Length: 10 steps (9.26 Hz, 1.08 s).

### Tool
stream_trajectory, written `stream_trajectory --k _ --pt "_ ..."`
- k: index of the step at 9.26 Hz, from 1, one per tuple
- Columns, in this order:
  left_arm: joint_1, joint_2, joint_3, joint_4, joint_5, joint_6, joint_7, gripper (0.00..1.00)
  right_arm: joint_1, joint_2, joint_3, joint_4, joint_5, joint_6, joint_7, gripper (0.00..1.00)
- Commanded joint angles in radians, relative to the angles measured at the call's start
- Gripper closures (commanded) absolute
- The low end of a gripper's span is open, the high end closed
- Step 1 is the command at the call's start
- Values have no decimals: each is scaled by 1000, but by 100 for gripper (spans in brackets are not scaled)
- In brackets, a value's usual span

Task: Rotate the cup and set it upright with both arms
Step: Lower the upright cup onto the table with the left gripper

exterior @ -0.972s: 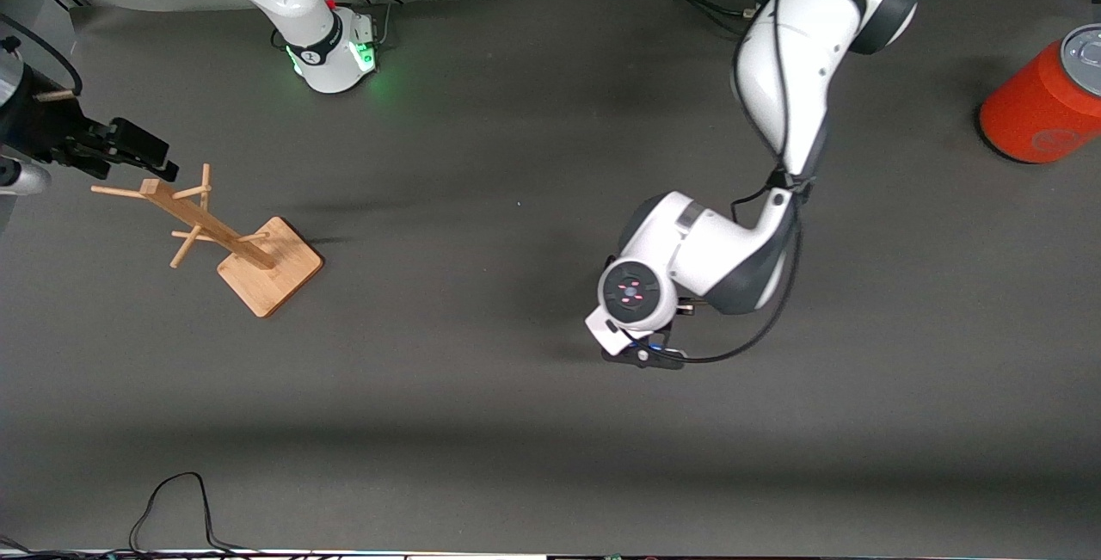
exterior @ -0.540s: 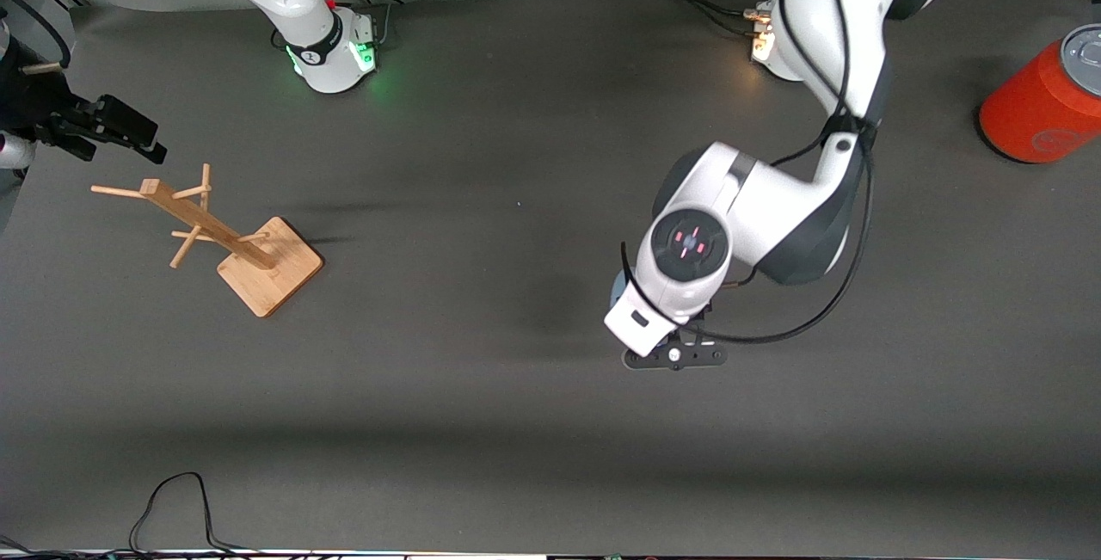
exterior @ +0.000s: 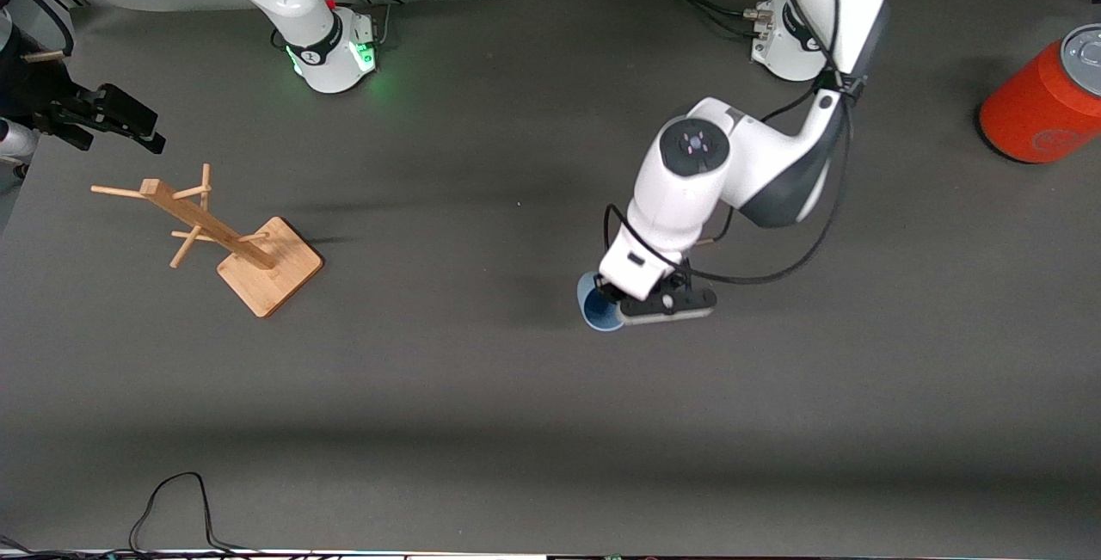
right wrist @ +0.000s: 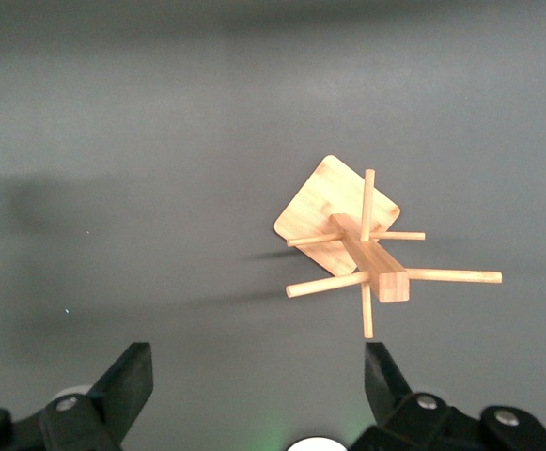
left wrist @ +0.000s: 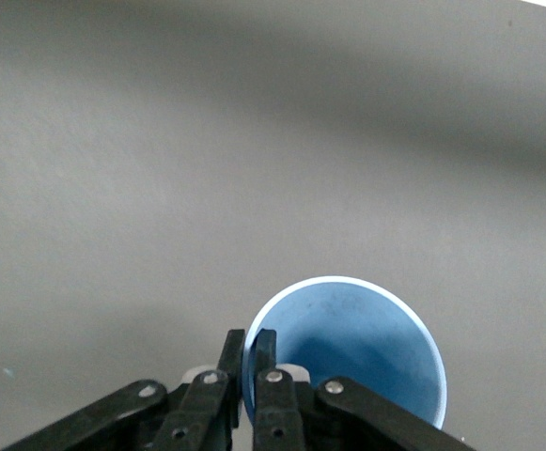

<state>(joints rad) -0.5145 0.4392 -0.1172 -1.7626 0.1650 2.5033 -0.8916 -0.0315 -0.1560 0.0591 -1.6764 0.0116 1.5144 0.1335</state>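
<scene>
The left gripper [left wrist: 251, 362] has its jaws clamped on the rim of the small light-blue tapered cup [exterior: 598, 309], mouth up, so release remains, while the right gripper [right wrist: 258, 385] waits with jaws apart over the desk's [exterior: 482, 422] edge, at ten o'clock from the wooden peg rack [exterior: 211, 233].

- Cup [exterior: 595, 306]: small, light blue, tapered, with no handle; interior a darker blue.
- Cup pose: mouth open toward the front camera, so the round rim and interior show; whether the base touches the tabletop [exterior: 482, 405] cannot be told.
- Cup location: mid-tabletop, toward the left arm's end.
- Cup state: held by the left gripper [left wrist: 250, 352], whose fingers pinch the rim wall, one inside and one outside.
- Left wrist view: most of the cup's [left wrist: 352, 352] rim circle and smooth blue interior are in sight.
</scene>
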Motion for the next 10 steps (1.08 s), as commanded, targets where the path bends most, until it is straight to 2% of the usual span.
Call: stream_trajectory --k 1,2,4,8,10 --pt "-48 -67 16 -217 275 165 -286 100 -5 -37 7 -29 -19 3 -9 0" --pt "-50 -53 14 -224 454 175 -454 100 -4 -46 7 -40 -19 4 -9 0" --pt "-73 -18 13 -227 676 178 -701 100 2 -50 7 -42 -18 6 -3 0" --pt "-116 32 13 -225 922 180 -1052 100 2 -56 5 -58 -15 13 0 0" --pt "-131 64 13 -225 1040 178 -1203 100 4 -94 5 -107 -5 24 0 0"
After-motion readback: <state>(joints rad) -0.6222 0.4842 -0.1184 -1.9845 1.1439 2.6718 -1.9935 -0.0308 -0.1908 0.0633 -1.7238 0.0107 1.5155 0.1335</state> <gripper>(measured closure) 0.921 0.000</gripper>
